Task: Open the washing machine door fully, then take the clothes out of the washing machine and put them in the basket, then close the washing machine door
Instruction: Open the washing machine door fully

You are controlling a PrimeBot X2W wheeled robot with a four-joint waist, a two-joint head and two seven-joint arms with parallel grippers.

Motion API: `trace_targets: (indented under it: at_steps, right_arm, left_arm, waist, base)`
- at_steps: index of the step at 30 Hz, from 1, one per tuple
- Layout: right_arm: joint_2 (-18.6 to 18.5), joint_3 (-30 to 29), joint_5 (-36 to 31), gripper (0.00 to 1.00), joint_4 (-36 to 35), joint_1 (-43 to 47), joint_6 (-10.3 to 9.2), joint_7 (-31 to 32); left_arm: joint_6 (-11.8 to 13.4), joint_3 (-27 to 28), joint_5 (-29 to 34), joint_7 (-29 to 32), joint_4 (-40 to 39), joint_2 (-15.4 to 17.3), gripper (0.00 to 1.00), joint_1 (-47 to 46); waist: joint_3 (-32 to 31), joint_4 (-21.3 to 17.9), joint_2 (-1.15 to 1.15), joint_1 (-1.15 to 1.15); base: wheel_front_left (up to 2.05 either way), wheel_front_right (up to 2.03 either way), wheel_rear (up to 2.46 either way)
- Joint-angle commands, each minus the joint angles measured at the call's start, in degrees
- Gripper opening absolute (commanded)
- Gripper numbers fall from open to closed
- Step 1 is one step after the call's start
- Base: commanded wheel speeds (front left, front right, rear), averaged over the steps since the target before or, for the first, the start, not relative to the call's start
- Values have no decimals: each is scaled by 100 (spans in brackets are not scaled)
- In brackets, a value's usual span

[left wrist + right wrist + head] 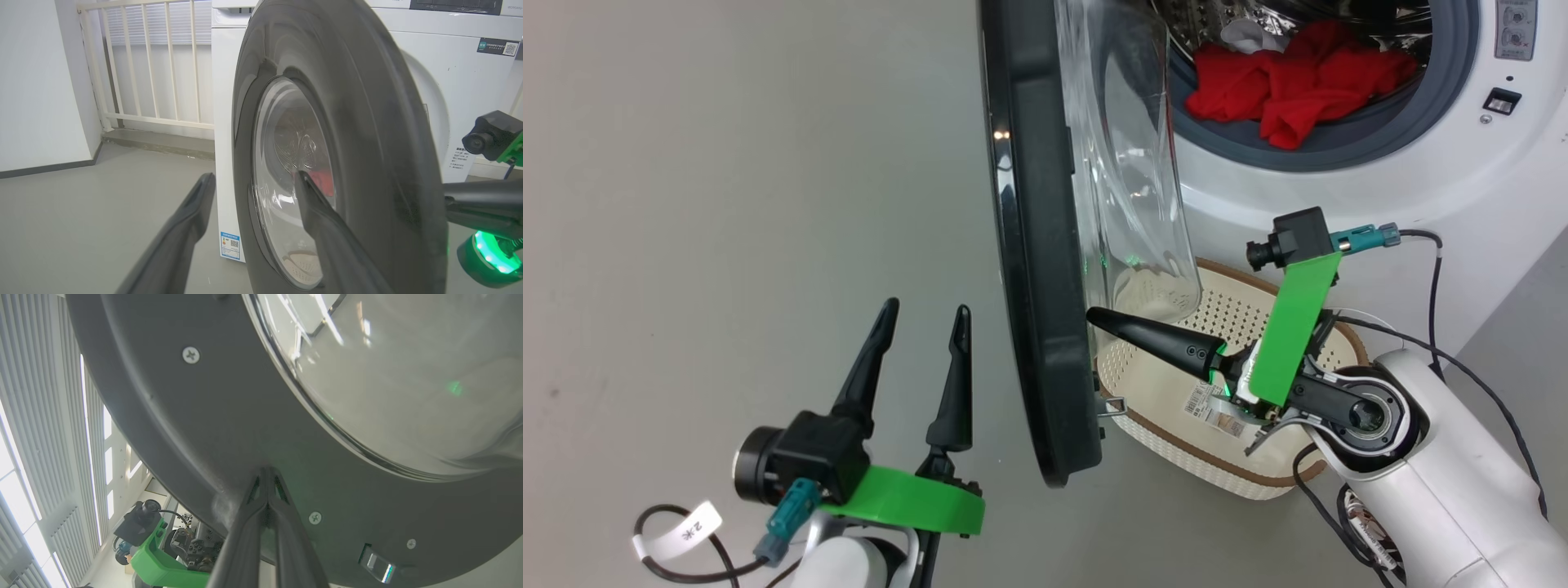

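The washing machine door (1033, 245) stands partly open, seen edge-on, its glossy black rim toward me and its clear glass bowl (1131, 163) bulging toward the drum. My right gripper (1094, 317) is shut, its tips pressed against the door's inner black rim (261, 428). My left gripper (927, 314) hangs open on the door's outer side (347, 102), holding nothing. Red clothes (1290, 86) lie in the steel drum of the white washing machine (1437, 163). The cream basket (1258, 327) with brown rim sits on the floor below the drum opening, under my right arm.
Grey floor (727, 204) spreads to the left of the door. In the left wrist view a pale railing (147, 61) and a white wall (36, 81) stand behind the machine. Cables (1433, 278) trail from my right wrist beside the basket.
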Motion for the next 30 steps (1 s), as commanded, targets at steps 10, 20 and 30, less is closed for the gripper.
trace_targets:
  at_steps: [10, 20, 30]
  right_arm:
    - [171, 182, 43, 0, -74, 6, 44, -100]
    - [-77, 203, -779, 41, -136, 91, 44, -811]
    - [-275, 169, -3370, 100, -77, 255, 44, -2534]
  left_arm:
    - [62, 213, -66, -29, -181, 100, 100, 99]
    - [28, 225, -234, -29, -219, 100, 100, 122]
    - [35, 273, -234, -29, -245, 100, 100, 167]
  waist:
    - [-8, 3, 0, 0]
    - [2, -2, 0, 0]
    - [8, -107, 0, 0]
  base:
    - [0, 0, 0]
    - [0, 0, 0]
    - [0, 0, 0]
